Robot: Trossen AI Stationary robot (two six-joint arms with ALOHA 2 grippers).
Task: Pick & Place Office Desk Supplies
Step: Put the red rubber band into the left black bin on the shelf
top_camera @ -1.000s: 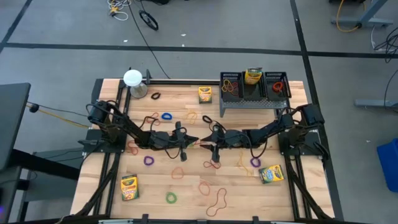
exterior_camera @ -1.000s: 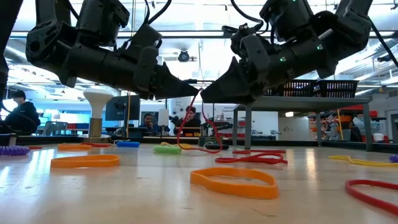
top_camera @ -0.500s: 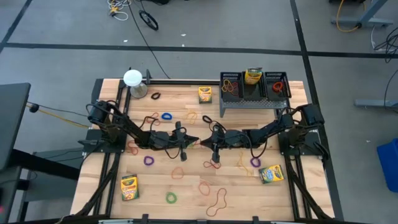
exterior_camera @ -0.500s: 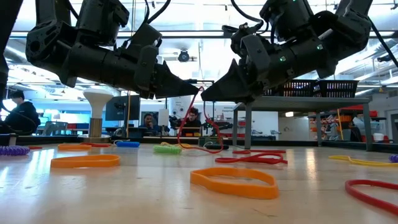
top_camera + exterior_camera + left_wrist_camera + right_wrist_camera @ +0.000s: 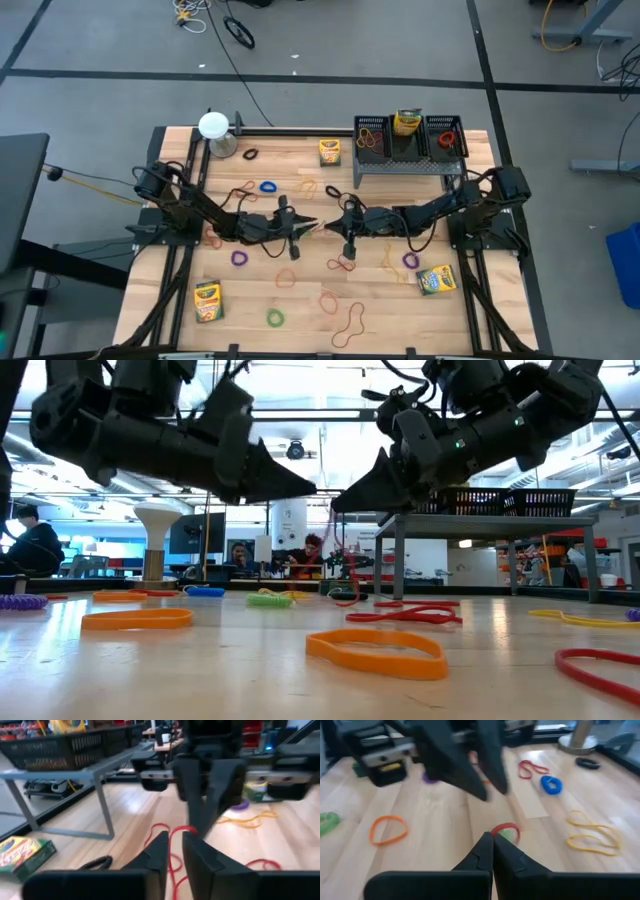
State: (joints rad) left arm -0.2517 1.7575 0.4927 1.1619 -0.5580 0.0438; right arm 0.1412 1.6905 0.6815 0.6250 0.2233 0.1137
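Your wooden table sat on a grey floor crossed by dark lines, with cables lying beyond its far edge. At the far right of the table stood the black wire-mesh rack on its legs: its left compartment held a few orange and red bands, its middle one held an upright yellow-and-green crayon box, and its right one held red bands. You had both arms stretched toward the middle of the table, tips facing each other and nearly touching above the wood. The left gripper had its fingers slightly parted and held nothing that I could make out. The right gripper was clenched tight, and a thin red rubber band hung from its tip down toward the table. Three more crayon boxes lay loose: one near the rack, one at the near left, one at the near right. Rubber bands in orange, purple, blue and green were scattered across the table.
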